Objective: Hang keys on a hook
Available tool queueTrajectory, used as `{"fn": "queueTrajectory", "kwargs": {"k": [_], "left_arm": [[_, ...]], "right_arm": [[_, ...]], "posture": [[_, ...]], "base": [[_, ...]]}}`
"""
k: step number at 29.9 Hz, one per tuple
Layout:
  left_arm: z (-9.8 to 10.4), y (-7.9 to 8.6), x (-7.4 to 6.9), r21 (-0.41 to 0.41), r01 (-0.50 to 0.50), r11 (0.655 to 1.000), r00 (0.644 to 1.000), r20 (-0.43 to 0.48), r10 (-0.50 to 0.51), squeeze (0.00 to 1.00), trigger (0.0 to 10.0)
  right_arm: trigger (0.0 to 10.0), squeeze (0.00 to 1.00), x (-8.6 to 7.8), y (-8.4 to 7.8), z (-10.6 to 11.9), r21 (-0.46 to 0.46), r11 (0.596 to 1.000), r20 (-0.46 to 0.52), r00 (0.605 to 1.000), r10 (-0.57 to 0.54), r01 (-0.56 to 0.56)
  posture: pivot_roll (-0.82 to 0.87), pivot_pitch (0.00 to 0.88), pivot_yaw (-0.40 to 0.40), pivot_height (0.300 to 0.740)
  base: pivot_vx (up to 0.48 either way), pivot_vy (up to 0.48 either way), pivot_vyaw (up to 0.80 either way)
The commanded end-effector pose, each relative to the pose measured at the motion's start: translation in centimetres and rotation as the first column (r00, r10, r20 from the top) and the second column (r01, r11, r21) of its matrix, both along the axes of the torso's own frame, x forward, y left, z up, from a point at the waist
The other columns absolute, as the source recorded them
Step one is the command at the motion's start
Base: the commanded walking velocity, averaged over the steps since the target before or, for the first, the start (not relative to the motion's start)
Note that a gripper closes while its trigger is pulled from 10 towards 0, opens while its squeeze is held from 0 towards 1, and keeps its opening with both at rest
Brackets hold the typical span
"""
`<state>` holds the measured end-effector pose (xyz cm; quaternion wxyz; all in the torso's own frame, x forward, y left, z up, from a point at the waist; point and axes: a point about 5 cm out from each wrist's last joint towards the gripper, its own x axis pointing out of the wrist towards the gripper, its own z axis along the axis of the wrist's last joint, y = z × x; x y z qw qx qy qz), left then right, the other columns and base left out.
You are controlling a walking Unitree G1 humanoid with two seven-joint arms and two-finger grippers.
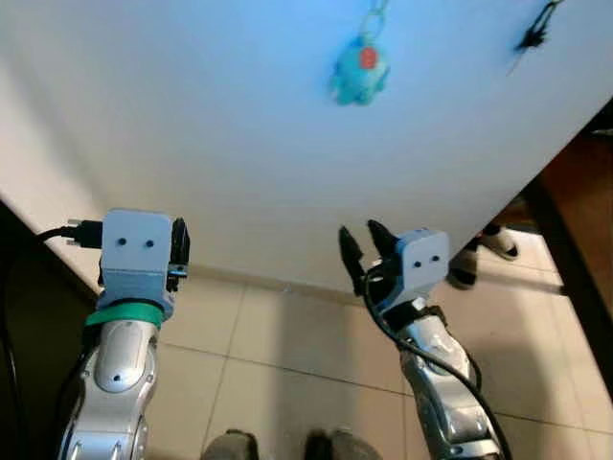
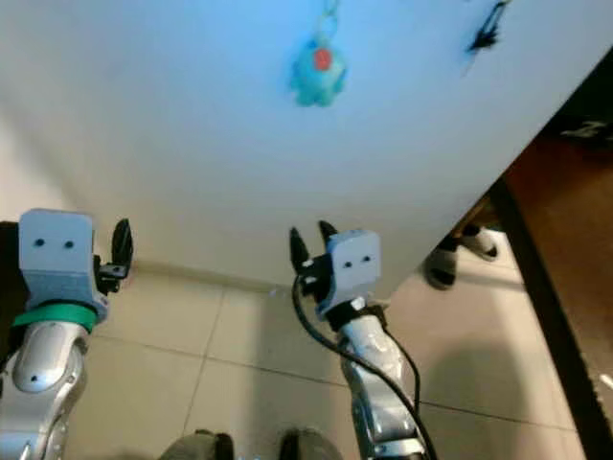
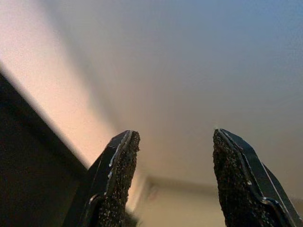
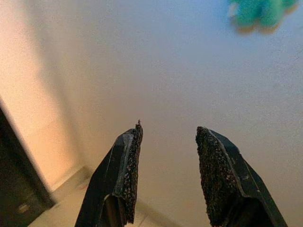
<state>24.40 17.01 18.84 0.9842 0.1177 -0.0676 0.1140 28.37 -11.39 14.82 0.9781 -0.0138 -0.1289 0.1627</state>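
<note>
A turquoise plush keychain (image 1: 360,70) with a red spot hangs on the white wall (image 1: 239,115), high up; its top runs out of the picture. It also shows as a blurred green shape (image 4: 258,10) in the right wrist view. My right gripper (image 1: 362,247) is raised in front of the wall, well below the keychain, open, with nothing between its fingers (image 4: 125,175). My left gripper (image 1: 179,246) is held up at the left near the wall, open and empty, its fingertips (image 3: 120,170) spread wide.
A black object (image 1: 534,36) hangs on the wall at the upper right. The wall ends at a corner on the right, where shoes (image 1: 479,254) lie on the tiled floor (image 1: 278,364). A dark panel (image 1: 24,316) stands at the left. Grey shoes (image 1: 287,447) show below.
</note>
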Motion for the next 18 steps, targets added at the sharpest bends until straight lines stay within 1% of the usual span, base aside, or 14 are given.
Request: {"fn": "queueTrajectory", "kwargs": {"k": [1,6,11,12,14,15,17,18], "left_arm": [[-0.5,0.0,0.0,0.01,0.0,1.0,1.0,-0.021,0.0,0.0,10.0],[-0.5,0.2,0.1,0.016,-0.008,1.0,1.0,-0.018,0.009,0.0,10.0],[-0.3,-0.3,0.5,0.017,0.011,1.0,1.0,-0.021,-0.011,0.0,10.0],[-0.2,-0.6,0.7,0.0,0.023,1.0,0.999,-0.033,-0.023,0.0,10.0],[-0.2,-0.7,0.7,-0.008,0.026,1.0,0.999,-0.042,-0.027,0.0,10.0],[0.1,-0.8,0.9,-0.05,0.021,0.999,0.998,-0.052,-0.024,0.0,10.0],[0.3,-0.6,1.0,-0.061,0.003,0.998,0.999,-0.045,-0.006,0.0,10.0],[0.3,-0.5,1.1,-0.148,-0.003,0.989,0.998,-0.055,-0.005,0.0,10.0]], "right_arm": [[10.0,0.0,-0.1,-0.5,-0.7,-0.015,1.0,-0.023,1.0,-0.021,0.021],[10.0,0.0,0.1,-0.3,-0.5,-0.017,1.0,-0.026,1.0,-0.013,0.013],[10.0,0.0,0.4,-0.7,-0.2,-0.008,1.0,-0.029,0.999,-0.025,0.024],[10.0,0.0,0.5,-0.9,0.0,-0.006,1.0,-0.024,0.999,-0.03,0.03],[10.0,0.0,0.5,-1.0,0.1,-0.005,0.999,-0.021,0.999,-0.032,0.032],[10.0,0.0,0.7,-1.0,0.5,0.001,0.999,-0.009,0.999,-0.037,0.037],[10.0,0.0,0.7,-0.9,0.8,0.005,0.999,0.0,0.999,-0.036,0.036],[10.0,0.0,0.8,-0.6,1.1,0.007,1.0,0.012,0.999,-0.031,0.031]], "posture": [[0.13,0.1,0.05,0.74],[0.12,0.1,0.045,0.74],[0.12,0.103,0.047,0.74],[0.12,0.103,0.049,0.74],[0.12,0.103,0.05,0.74],[0.12,0.103,0.053,0.74],[0.12,0.103,0.054,0.74],[0.13,0.102,0.056,0.74]], "base": [[-0.334,0.0,0.0],[-0.317,0.0,0.0],[0.0,0.0,-0.71],[0.0,0.0,-0.8],[0.0,0.0,-0.8],[0.0,0.0,-0.8],[0.0,0.0,-0.8],[0.0,0.0,-0.8]]}}
